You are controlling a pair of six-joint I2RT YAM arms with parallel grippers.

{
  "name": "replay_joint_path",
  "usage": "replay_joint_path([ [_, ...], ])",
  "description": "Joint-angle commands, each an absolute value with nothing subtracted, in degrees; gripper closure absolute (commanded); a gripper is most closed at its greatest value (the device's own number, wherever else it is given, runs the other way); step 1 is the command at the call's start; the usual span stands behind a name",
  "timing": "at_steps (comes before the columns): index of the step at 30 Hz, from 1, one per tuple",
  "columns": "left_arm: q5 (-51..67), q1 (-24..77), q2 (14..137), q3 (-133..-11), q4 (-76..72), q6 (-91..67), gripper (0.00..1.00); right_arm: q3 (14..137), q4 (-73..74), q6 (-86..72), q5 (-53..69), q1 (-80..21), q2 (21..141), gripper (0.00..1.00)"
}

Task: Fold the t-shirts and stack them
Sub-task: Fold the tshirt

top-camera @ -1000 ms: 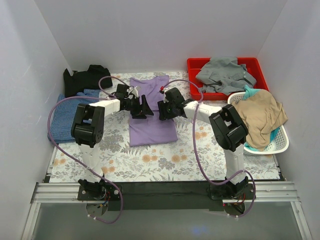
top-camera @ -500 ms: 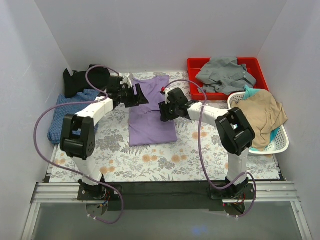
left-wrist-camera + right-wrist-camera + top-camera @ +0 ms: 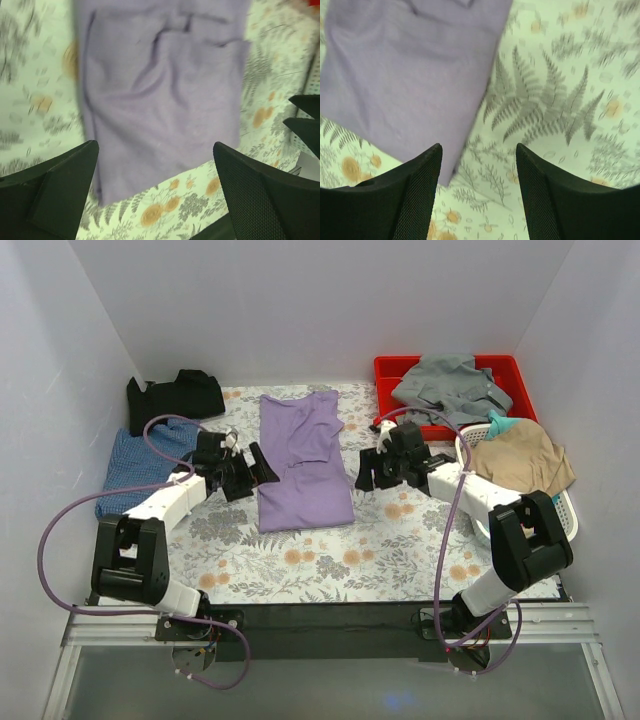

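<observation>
Lilac t-shirt [image 3: 305, 465] laid flat in a long narrow shape on the floral tablecloth [image 3: 330, 560], directly between 2 grippers. Left gripper [image 3: 255, 466] just beside the shirt's left edge, jaws spread wide, nothing held. Right gripper [image 3: 368, 472] just beside the shirt's right edge, likewise gaping and empty, no cloth between the fingers. From the left wrist camera, in a blurred picture: lilac t-shirt [image 3: 160, 90] ahead of the left gripper [image 3: 155, 150] and spanning the gap between its 2 dark fingers [image 3: 55, 185], creased toward the far end. From the right wrist camera: lilac t-shirt [image 3: 405, 75] ahead and to the left of the right gripper [image 3: 479, 150], 1 corner close by the left finger [image 3: 405, 200], bare fern-printed tablecloth straight ahead. Black t-shirt [image 3: 175, 395] crumpled well beyond the left gripper, in the far corner by the wall. Blue checked t-shirt [image 3: 135, 460] near the left gripper on its outer side, away from the lilac one. Red bin [image 3: 385, 370] with a grey garment [image 3: 450, 385] beyond the right gripper; white basket [image 3: 565, 525] with a tan garment [image 3: 515, 465] heaped in it on that gripper's outer side.
</observation>
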State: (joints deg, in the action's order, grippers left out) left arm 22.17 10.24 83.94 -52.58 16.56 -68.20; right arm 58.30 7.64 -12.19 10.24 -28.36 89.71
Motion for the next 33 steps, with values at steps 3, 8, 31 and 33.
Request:
replay_joint_path([
  [3,21.7,9.8,78.0,-46.8,18.5,-73.6,0.02,51.8,9.0,-14.4,22.0,-27.6,87.4,0.33],
  [8,22.4,9.7,77.1,-43.8,20.8,-76.5,0.02,48.3,7.9,-16.2,24.6,-27.6,87.5,0.33],
  [31,22.6,9.9,82.6,-30.4,12.8,-80.2,0.22,46.1,-6.4,-24.6,32.3,-27.5,98.3,0.33],
  [33,22.7,9.9,82.1,-29.4,12.0,-80.6,0.28,46.1,-7.6,-25.5,33.6,-27.5,100.2,0.33],
])
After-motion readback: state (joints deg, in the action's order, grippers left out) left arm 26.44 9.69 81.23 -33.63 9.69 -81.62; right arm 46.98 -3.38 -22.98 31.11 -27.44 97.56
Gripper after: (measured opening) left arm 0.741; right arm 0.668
